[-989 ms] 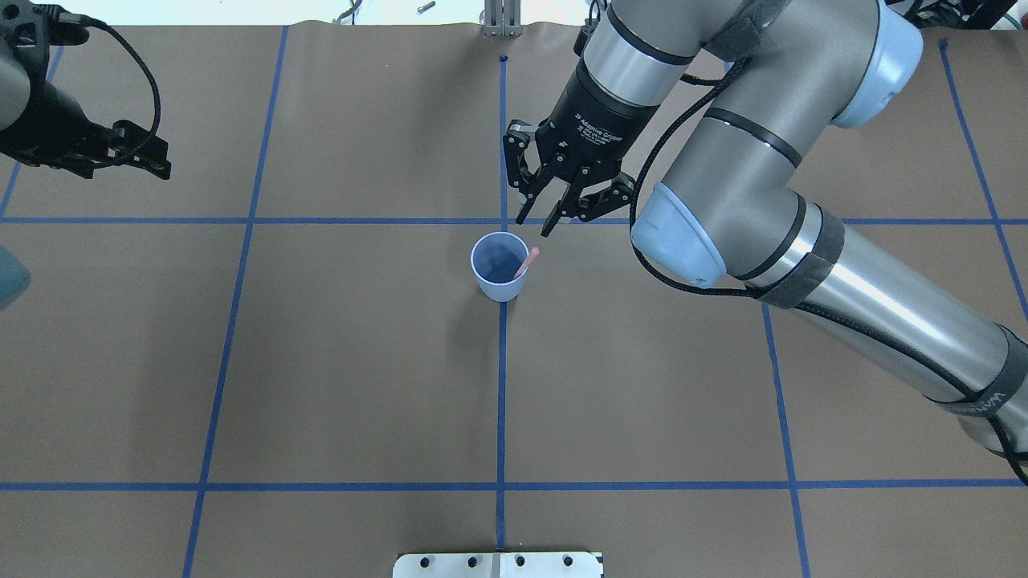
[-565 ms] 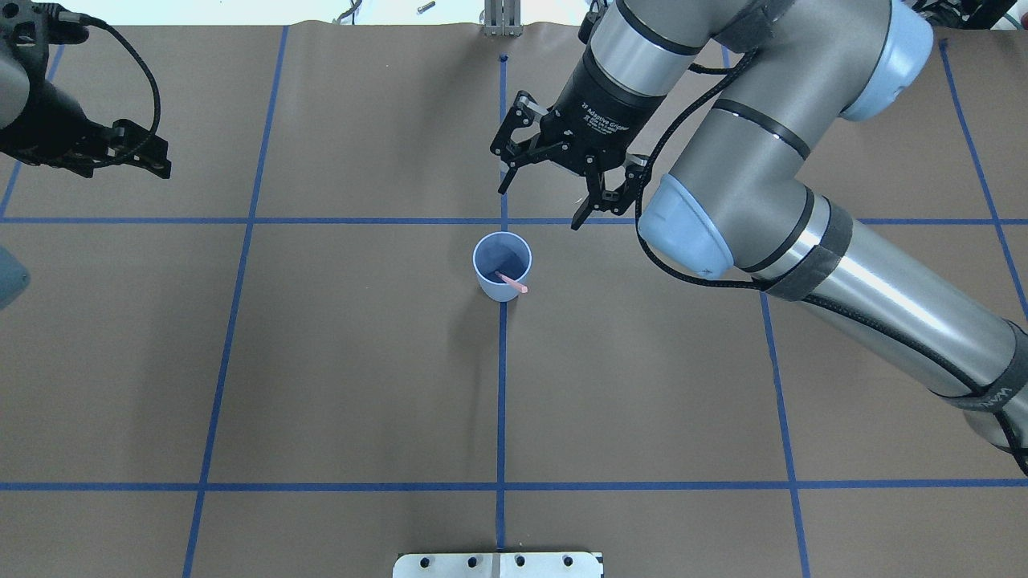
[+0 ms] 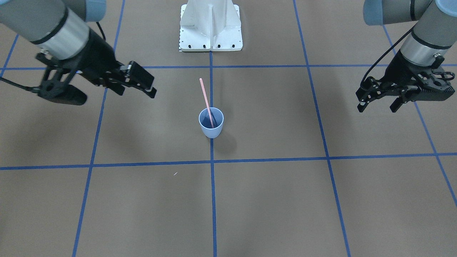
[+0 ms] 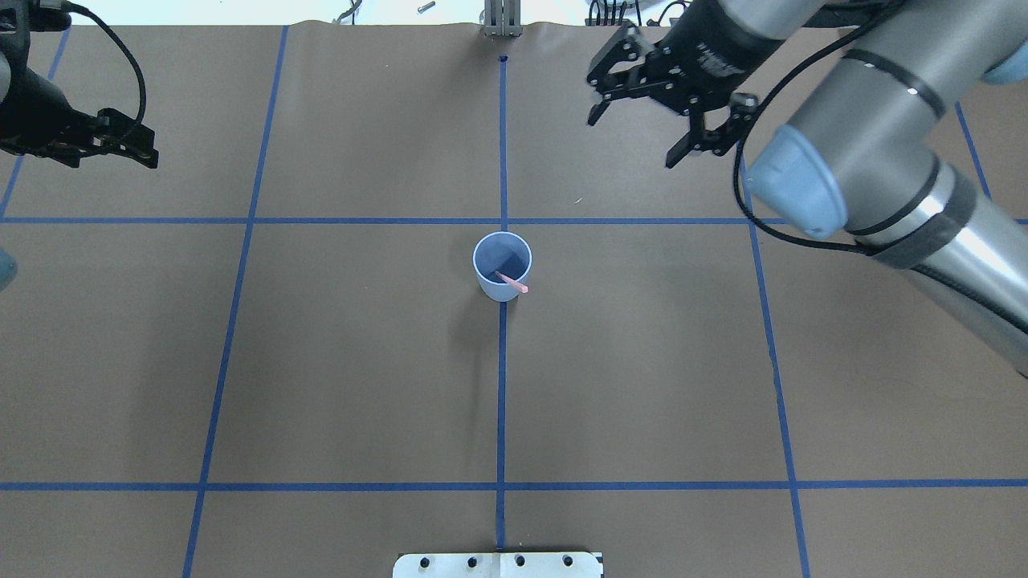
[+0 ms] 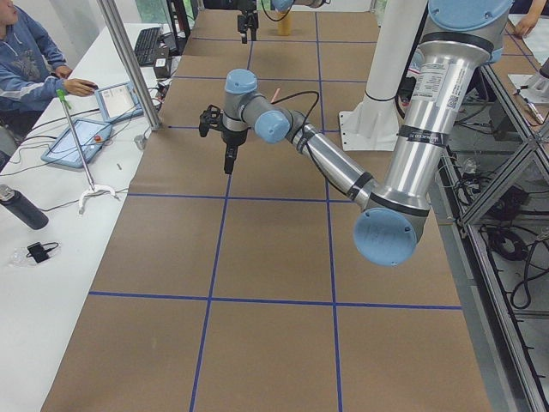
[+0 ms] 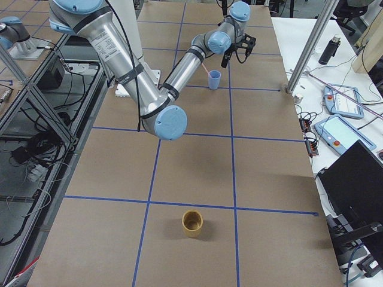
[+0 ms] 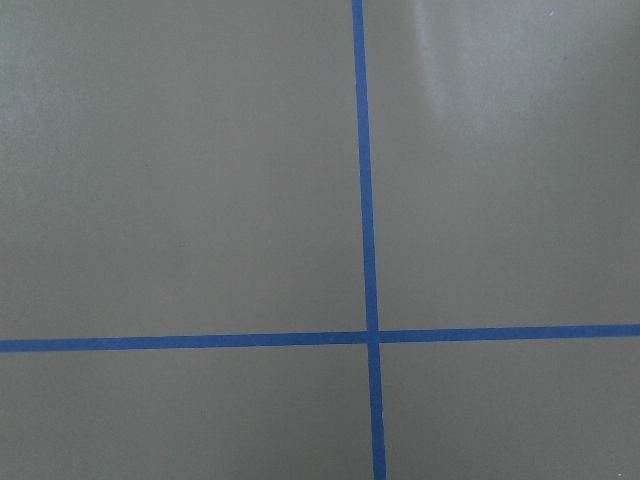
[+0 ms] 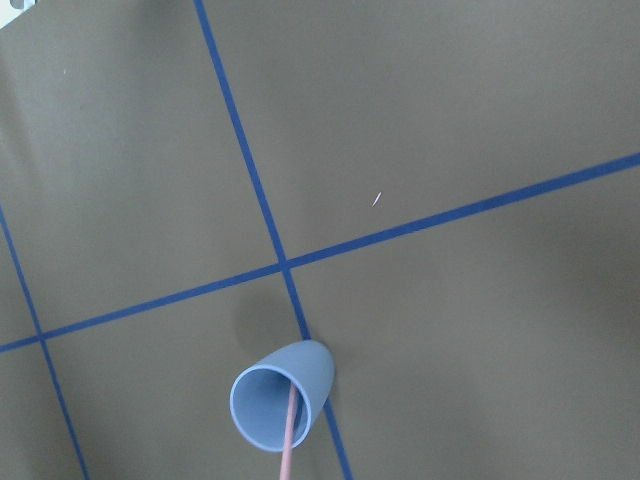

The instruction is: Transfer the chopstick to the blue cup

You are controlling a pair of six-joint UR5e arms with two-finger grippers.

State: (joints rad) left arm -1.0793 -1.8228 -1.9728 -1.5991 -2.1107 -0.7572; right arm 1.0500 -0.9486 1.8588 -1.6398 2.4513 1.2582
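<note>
So the thin pink chopstick (image 3: 206, 101) sits in the small light-blue plastic cup (image 3: 211, 132), its top leaning on the rim toward the robot's base. The cup stands upright on a blue tape line mid-way across the brown paper-covered table (image 4: 361, 361). The black two-finger right gripper (image 4: 631, 141) hangs well apart from the cup with its claw spread wide and empty, and the black left gripper (image 3: 376, 107) is way out at its own side, fingers apart and empty too.
</note>
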